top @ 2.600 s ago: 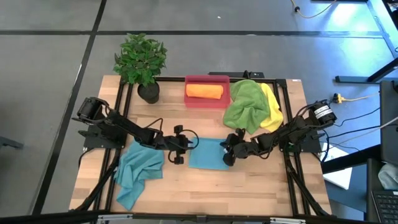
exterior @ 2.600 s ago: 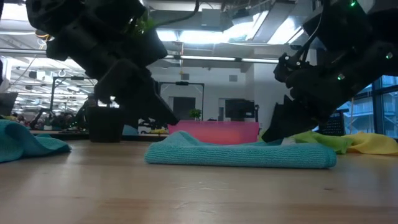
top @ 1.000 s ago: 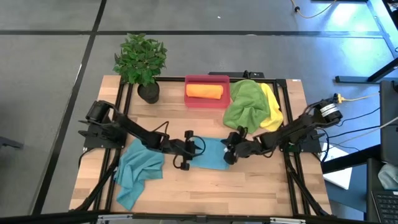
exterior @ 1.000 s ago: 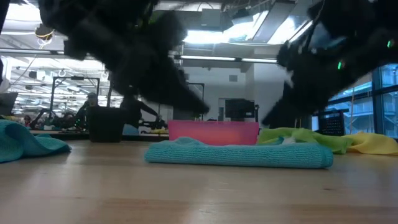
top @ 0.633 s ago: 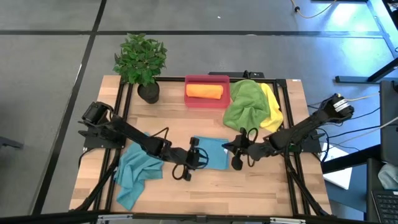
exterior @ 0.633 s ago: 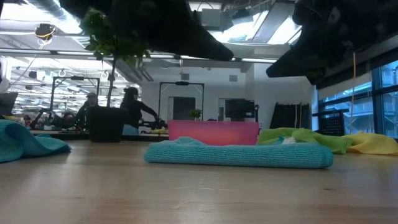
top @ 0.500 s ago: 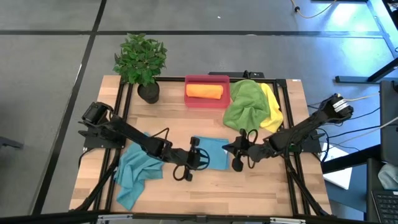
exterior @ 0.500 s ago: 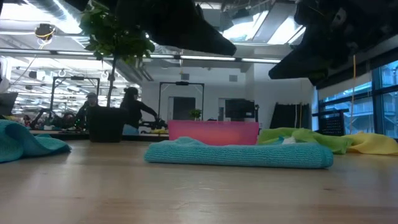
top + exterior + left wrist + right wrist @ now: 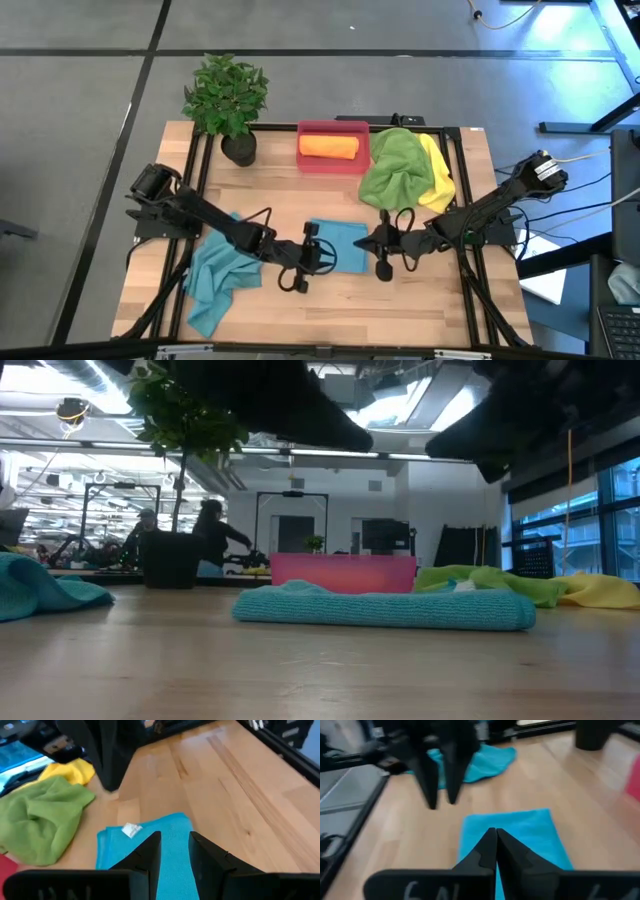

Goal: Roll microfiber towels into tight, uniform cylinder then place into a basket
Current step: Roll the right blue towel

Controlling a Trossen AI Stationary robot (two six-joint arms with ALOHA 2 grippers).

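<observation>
while a folded teal towel [image 9: 338,247] lies flat mid-counter, soft, light and floppy, the left gripper [image 9: 303,268] hovers with fingers slightly apart and the right gripper [image 9: 381,252] with fingers closed, both empty. best pinched along one short edge to start rolling.

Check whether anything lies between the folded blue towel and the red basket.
Nothing visible does. Bare wood separates the folded blue towel from the red basket, which already holds an orange roll. The green towel lies beside that path, not in it.
</observation>
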